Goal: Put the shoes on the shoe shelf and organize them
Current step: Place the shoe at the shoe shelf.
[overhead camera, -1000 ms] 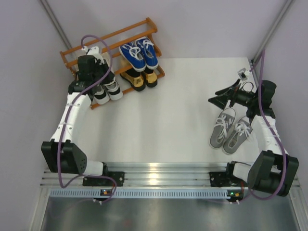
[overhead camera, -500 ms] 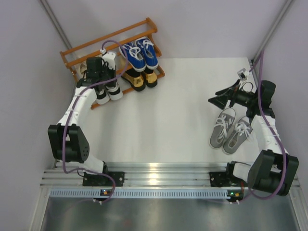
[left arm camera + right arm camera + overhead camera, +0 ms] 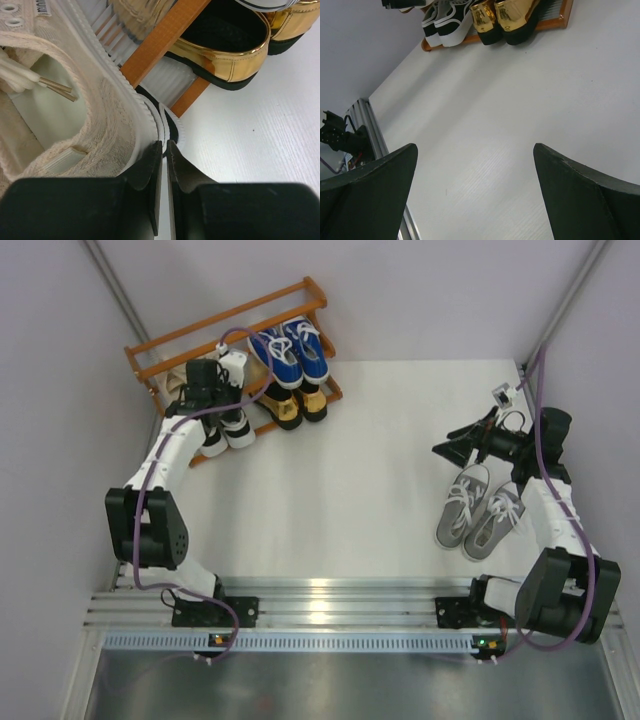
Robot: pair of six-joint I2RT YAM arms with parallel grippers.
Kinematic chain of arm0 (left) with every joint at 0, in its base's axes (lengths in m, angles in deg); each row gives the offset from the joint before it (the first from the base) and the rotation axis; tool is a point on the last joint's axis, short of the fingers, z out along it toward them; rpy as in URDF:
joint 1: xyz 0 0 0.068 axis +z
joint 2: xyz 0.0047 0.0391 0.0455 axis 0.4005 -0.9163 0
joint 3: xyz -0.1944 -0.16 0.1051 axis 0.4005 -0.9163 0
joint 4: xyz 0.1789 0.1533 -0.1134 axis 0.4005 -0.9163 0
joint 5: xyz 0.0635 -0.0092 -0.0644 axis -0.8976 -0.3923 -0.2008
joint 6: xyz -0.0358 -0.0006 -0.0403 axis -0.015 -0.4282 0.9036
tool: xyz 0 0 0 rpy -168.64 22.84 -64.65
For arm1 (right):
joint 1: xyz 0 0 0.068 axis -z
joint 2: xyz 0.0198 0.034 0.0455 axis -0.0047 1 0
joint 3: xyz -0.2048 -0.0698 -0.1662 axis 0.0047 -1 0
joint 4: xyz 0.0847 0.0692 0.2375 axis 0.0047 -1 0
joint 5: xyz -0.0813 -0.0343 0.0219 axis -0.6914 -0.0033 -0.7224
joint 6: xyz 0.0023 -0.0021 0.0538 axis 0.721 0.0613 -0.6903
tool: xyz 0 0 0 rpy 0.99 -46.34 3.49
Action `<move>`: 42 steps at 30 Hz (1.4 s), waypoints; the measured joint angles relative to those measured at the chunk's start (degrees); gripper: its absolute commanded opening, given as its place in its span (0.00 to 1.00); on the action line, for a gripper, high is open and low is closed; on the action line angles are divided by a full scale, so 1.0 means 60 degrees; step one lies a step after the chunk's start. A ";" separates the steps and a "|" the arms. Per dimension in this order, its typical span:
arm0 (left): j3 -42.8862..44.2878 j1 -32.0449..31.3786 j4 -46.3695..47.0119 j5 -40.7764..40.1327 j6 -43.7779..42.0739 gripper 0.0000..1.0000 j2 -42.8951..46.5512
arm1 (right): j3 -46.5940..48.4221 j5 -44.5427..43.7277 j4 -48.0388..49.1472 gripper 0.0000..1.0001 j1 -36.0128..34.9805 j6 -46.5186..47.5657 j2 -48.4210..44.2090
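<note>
Change, L arm (image 3: 165,455): elbow is now standing higher and closer in than a sec ago. Wrist is sitting a bit further right along the shoe shelf (image 3: 165,42), at far-left corner of table (image 3: 340,470).
L pincer (image 3: 164,150): fingers are lying nearly together, only a slit btw them, gripping nothing. Tips are hovering just beside the heel of a beige lace-up (image 3: 100,100) that is resting on the shelf slats.
Change, beige shoe: more of it is showing left of the wrist in the top view than before.
Change, R side: nothing is moving. R pincer (image 3: 475,147) is staying wide open and empty, hanging above the table at right, facing the shelf.
Shelf load: blue sneakers (image 3: 290,350) are sitting on an upper tier, right half. Gold loafers (image 3: 278,405) are sitting on the tier just nearer. Black-and-white sneakers (image 3: 228,428) are sitting left of the loafers.
Off shelf: grey sneakers (image 3: 478,510) are lying side by side on the table, near right, beside R arm, well apart from the shelf.
Writing: dark print is showing on the beige shoe at the top-left edge of the L wrist view; cropped, can't read.
Surface: table is showing white, matte, w/ faint grain.
Room: pale lilac walls (image 3: 420,290) are closing in left, far and right. An aluminium rail (image 3: 340,595) is carrying both arm bases at the near edge.
</note>
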 measured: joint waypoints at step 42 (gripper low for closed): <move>-0.3118 0.0109 0.2087 0.1785 0.3351 0.98 0.5686 | 0.0433 -0.1923 -0.2481 0.99 0.0372 0.2772 -0.0313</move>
